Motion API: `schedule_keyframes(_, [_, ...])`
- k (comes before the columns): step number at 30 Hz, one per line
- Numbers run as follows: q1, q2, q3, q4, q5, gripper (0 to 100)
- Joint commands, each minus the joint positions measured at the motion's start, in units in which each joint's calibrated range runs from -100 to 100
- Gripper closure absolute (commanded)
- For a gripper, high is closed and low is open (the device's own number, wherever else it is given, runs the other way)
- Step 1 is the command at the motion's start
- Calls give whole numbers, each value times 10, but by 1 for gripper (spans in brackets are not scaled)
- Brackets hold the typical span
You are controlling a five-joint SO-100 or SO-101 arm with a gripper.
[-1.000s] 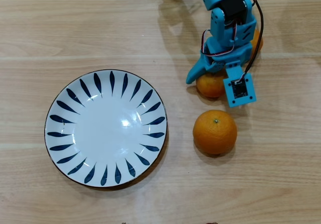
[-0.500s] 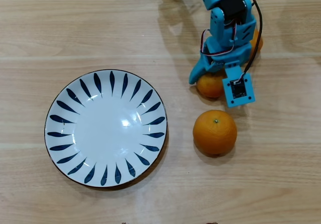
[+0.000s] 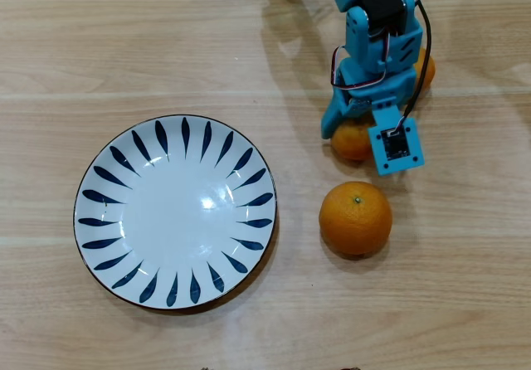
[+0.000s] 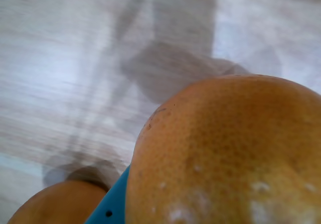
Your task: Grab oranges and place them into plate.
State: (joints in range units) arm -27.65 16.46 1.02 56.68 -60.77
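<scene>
the table (image 3: 465, 304) is pale wood and takes up the whole overhead view. on its left half lies the plate (image 3: 175, 211), white with blue strokes round the rim, and nothing is in it yet. the blue arm (image 3: 377, 30) comes down from the top right, its wrist camera box hanging low over the fruit. three oranges lie right of the plate: the big orange (image 3: 356, 218) sits free and well apart from the arm, the mid orange (image 3: 350, 142) pokes out from under the gripper (image 3: 358, 125), and a far orange (image 3: 426, 63) shows only as a sliver behind the arm. in the wrist view the mid orange (image 4: 230, 153) fills the lower right, pressed against a blue finger (image 4: 111, 209), with another orange at the bottom left corner. the fingers seem to straddle the mid orange, but i cannot tell how wide they stand or whether they grip it, since the arm hides them. to do this grab well, the grip on the fruit should be gentle; lift straight up so it does not roll, then carry it left, clear of the big orange, over the plate's middle.
</scene>
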Motion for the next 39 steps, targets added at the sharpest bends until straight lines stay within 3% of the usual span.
schedule_keyframes(1, [25, -125, -16, 1, 18, 73])
schedule_keyframes(5, [61, -193, -16, 30, 36, 73])
schedule_keyframes(11, [163, -247, -20, 24, 134, 73])
schedule_keyframes(18, [269, -234, -5, -92, 226, 73])
schedule_keyframes(23, [314, -178, 2, -149, 240, 73])
schedule_keyframes(33, [339, -95, 1, -162, 240, 72])
schedule_keyframes(39, [335, -76, 2, -181, 240, 63])
